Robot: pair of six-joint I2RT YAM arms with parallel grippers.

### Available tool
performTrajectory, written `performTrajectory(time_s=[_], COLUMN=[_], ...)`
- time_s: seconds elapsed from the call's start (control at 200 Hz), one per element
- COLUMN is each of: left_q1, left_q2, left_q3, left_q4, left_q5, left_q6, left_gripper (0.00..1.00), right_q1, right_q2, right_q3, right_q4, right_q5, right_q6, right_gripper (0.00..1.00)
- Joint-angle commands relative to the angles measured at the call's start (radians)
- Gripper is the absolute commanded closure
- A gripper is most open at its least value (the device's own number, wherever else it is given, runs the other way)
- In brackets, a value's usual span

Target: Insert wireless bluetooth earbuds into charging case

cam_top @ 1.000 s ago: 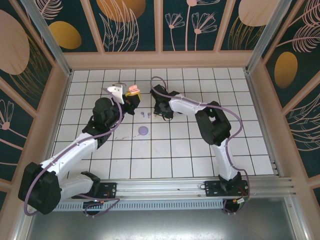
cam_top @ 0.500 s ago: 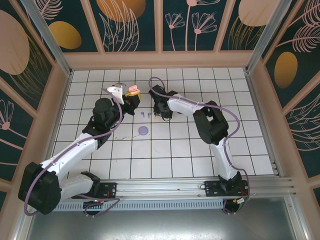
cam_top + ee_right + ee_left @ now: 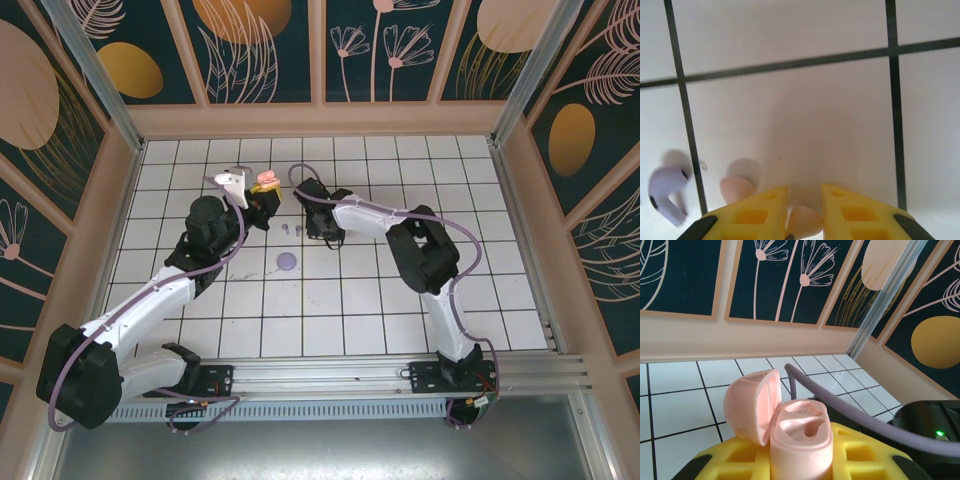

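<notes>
My left gripper is shut on a pale pink charging case, held upright with its lid swung open and both wells empty. From above, that case hangs over the far-left tiles in the left gripper. My right gripper is down at the table, its yellow fingers closed against a pale pink earbud. A second pale pink earbud lies just left of the fingers, and a lilac-grey earbud lies further left. From above, the right gripper sits beside two small earbuds.
A round lilac disc lies on the white tiled table in front of the earbuds. A purple cable crosses behind the case. Patterned walls enclose the table, and the rail with the arm bases runs along the near edge.
The right gripper's jaws have closed in around the pale pink earbud, and its wrist has shifted slightly left. The left arm and case have not moved.
</notes>
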Motion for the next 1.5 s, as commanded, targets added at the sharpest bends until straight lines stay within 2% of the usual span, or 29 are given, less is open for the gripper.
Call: performTrajectory(time_s=[0.0, 0.31, 0.48, 0.621, 0.826, 1.161, 1.496], left_q1=[0.003, 0.003, 0.003, 0.003, 0.003, 0.003, 0.003], left_q2=[-0.012, 0.0, 0.005, 0.006, 0.005, 0.003, 0.007], left_q3=[-0.004, 0.002, 0.001, 0.002, 0.002, -0.001, 0.002], left_q4=[0.038, 0.044, 0.048, 0.049, 0.052, 0.053, 0.056], left_q5=[0.015, 0.022, 0.027, 0.031, 0.032, 0.032, 0.034], left_q6=[-0.019, -0.023, -0.029, -0.028, -0.027, -0.027, -0.028], left_gripper=[1.0, 1.0, 1.0, 1.0, 1.0, 1.0, 1.0], right_q1=[0.014, 0.042, 0.043, 0.045, 0.046, 0.046, 0.047], right_q2=[-0.058, -0.154, -0.144, -0.138, -0.139, -0.154, -0.17], right_q3=[-0.084, -0.234, -0.252, -0.252, -0.25, -0.273, -0.301], right_q4=[-0.041, 0.009, 0.018, 0.011, -0.023, -0.013, 0.017], right_q5=[0.057, 0.047, 0.029, 0.023, 0.013, -0.03, -0.049], right_q6=[-0.108, -0.283, -0.267, -0.226, -0.139, -0.071, -0.054], right_gripper=[0.77, 0.76, 0.74, 0.65, 0.64, 0.65, 0.75])
